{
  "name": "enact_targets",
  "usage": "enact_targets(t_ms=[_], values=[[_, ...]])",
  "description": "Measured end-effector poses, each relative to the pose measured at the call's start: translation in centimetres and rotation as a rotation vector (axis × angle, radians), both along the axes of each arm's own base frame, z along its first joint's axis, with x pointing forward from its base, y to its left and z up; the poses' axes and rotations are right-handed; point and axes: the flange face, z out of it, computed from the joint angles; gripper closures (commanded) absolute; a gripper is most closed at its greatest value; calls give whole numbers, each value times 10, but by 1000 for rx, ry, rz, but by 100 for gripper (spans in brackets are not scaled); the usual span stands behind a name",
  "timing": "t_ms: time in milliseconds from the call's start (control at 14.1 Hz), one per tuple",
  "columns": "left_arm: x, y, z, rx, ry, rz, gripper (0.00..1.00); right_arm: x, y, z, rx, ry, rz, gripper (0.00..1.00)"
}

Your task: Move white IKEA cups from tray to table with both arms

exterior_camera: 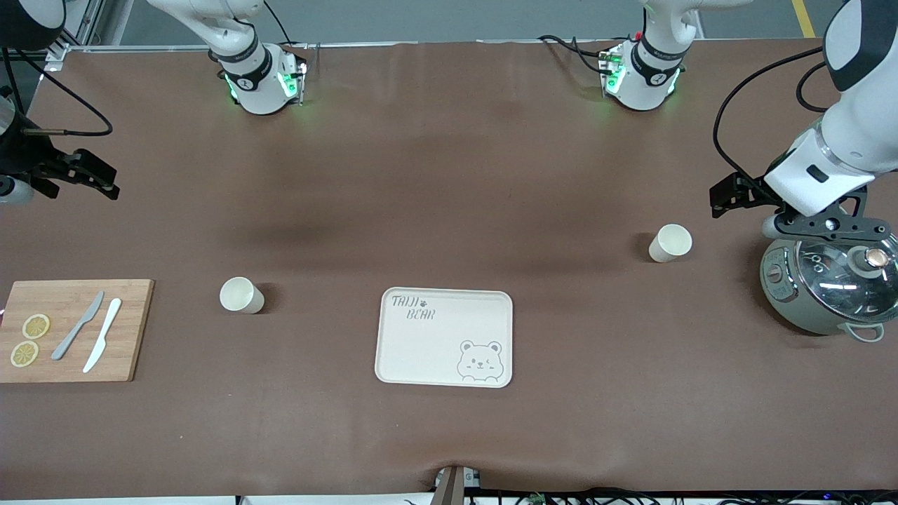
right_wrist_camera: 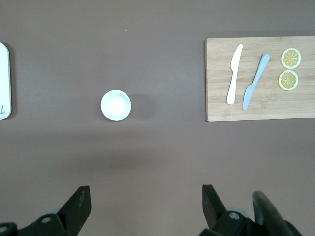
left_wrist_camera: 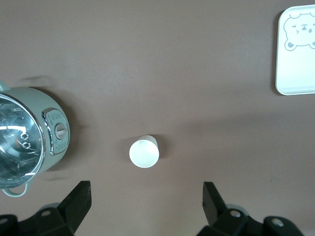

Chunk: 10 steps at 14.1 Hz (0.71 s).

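Two cream-white cups stand upright on the brown table. One cup [exterior_camera: 242,295] [right_wrist_camera: 116,105] is between the cutting board and the bear tray. The other cup [exterior_camera: 670,243] [left_wrist_camera: 144,152] stands beside the grey-green pot, toward the left arm's end. My right gripper [exterior_camera: 105,181] [right_wrist_camera: 146,199] hangs open and empty in the air at the right arm's end of the table, with its cup apart from it. At the other end my left gripper [exterior_camera: 724,196] [left_wrist_camera: 146,196] is also open and empty, up beside the pot and clear of its cup.
A cream bear tray [exterior_camera: 435,344] [left_wrist_camera: 295,54] lies in the middle, near the front camera. A wooden cutting board [exterior_camera: 133,315] [right_wrist_camera: 261,105] carries two knives [exterior_camera: 77,326] and lemon slices [exterior_camera: 35,326]. The grey-green pot with glass lid [exterior_camera: 831,280] [left_wrist_camera: 29,137] sits under the left wrist.
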Motion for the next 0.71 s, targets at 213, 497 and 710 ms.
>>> enact_targets(t_ms=[213, 497, 710], values=[[0, 0, 0, 0, 0, 0, 0, 1, 4, -2, 1, 4, 7, 0], [0, 0, 0, 0, 0, 0, 0, 2, 23, -4, 1, 8, 44, 0], [0, 0, 0, 0, 0, 0, 0, 4, 24, -7, 2, 14, 46, 0]])
